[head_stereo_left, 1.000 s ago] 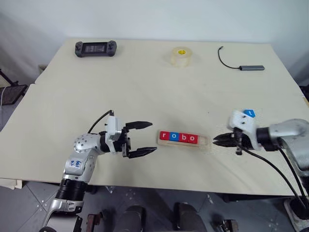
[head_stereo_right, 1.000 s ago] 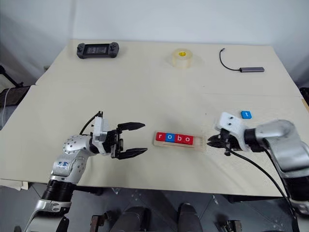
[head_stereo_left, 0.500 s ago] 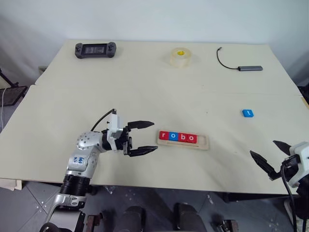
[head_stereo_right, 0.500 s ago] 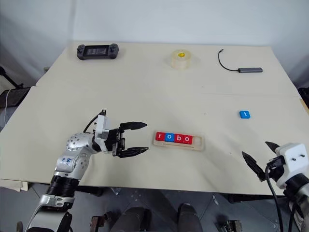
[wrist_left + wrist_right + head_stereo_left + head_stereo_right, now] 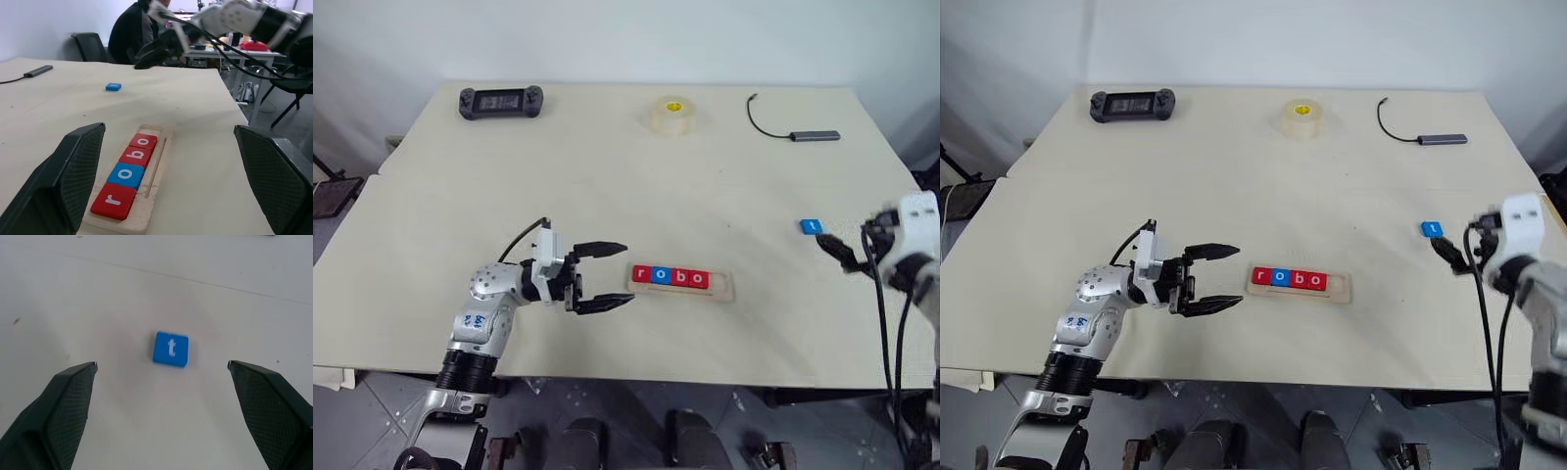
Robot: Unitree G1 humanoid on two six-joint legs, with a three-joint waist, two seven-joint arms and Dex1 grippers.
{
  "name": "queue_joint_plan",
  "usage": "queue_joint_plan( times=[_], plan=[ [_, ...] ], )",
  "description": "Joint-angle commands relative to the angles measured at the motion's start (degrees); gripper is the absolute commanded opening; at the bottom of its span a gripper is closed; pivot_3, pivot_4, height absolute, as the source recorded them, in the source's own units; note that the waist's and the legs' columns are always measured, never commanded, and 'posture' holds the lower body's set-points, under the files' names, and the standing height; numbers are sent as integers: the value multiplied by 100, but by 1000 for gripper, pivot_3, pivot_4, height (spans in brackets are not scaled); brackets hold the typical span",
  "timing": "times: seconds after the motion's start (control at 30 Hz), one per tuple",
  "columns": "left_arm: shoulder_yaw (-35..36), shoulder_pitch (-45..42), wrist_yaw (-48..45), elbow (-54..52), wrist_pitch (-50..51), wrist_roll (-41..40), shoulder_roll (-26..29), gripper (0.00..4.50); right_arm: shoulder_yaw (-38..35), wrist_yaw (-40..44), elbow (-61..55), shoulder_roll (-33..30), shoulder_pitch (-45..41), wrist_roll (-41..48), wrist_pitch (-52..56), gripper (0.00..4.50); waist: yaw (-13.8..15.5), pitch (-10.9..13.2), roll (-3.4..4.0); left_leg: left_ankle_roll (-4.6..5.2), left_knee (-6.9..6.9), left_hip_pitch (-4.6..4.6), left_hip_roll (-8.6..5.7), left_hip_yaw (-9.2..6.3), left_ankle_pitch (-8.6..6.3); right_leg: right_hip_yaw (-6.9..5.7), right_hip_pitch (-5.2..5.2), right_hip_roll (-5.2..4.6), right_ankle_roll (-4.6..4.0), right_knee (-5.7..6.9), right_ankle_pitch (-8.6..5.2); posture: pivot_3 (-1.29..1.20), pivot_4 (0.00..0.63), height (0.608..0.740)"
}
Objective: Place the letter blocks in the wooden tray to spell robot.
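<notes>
right end effector (image 5: 161, 377) wide open, empty, near t block (image 5: 170, 348)

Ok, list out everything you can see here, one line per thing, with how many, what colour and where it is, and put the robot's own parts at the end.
wooden tray: one, pale wood, near the table's front edge, its right end slot empty.
tiles in the tray: four, red, blue, red, red, reading r, o, b, o.
t tile: one, blue, loose on the table to the tray's right.
tape roll: one, clear with yellow core, far centre.
handheld controller: one, black, far left corner.
cable with adapter: one, dark grey, far right.
table: one, cream.
person: one, dark top, seated in the background.
left gripper: black, open, left of the tray.
right gripper: black, open, beside the t tile.
</notes>
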Motion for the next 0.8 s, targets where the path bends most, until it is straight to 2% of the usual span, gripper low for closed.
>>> queue_joint_plan(
  times=[0.03,0.1,0.3,0.4,0.53,0.63,0.73,0.8],
  plan=[
    [38,48,65,-188,-51,-18,-1,4500,494,-287,1278,-83,-822,-424,-103,4481,2,0,0,0,1,0,-1,1,0,-1,0,-1,0,1,0,0,150,740],
    [38,68,106,-230,-45,-18,-11,4500,776,-395,2062,-38,-1302,-658,-375,4481,15,0,0,0,0,-8,-5,-5,0,-4,-5,-3,0,-1,0,0,150,740],
    [48,101,191,-302,-48,-25,-6,4500,920,-610,3838,200,-2249,-829,-1080,4481,-14,0,0,3,-6,-17,-9,1,-2,-7,-10,-3,2,2,1,0,150,740],
    [70,119,232,-347,-45,-33,12,4500,1102,-436,4095,243,-2336,-901,-1258,3877,-10,0,0,3,-10,-17,-8,-1,-2,-10,-10,-3,2,2,1,0,150,740],
    [80,151,261,-379,-46,-42,41,4500,1159,-288,4030,270,-2299,-844,-1208,2625,-13,0,0,3,-6,-17,-8,-1,-2,-9,-8,-1,2,3,1,0,150,740],
    [70,165,270,-397,-28,-48,42,4500,1128,-337,3931,238,-2206,-828,-1201,1520,-6,0,0,3,-3,-17,-8,-2,-2,-10,-7,-2,2,2,1,0,150,740],
    [54,169,250,-417,-8,-63,42,4500,1022,-433,3566,179,-2037,-771,-1081,1465,-4,0,0,3,-3,-17,-8,-3,-2,-11,-6,-2,2,2,1,0,150,740],
    [48,172,235,-426,-2,-68,47,4500,862,-500,2694,143,-1697,-628,-623,1465,5,0,0,3,-3,-17,-8,-5,-2,-12,-6,-2,2,3,1,0,150,740]
  ],
)
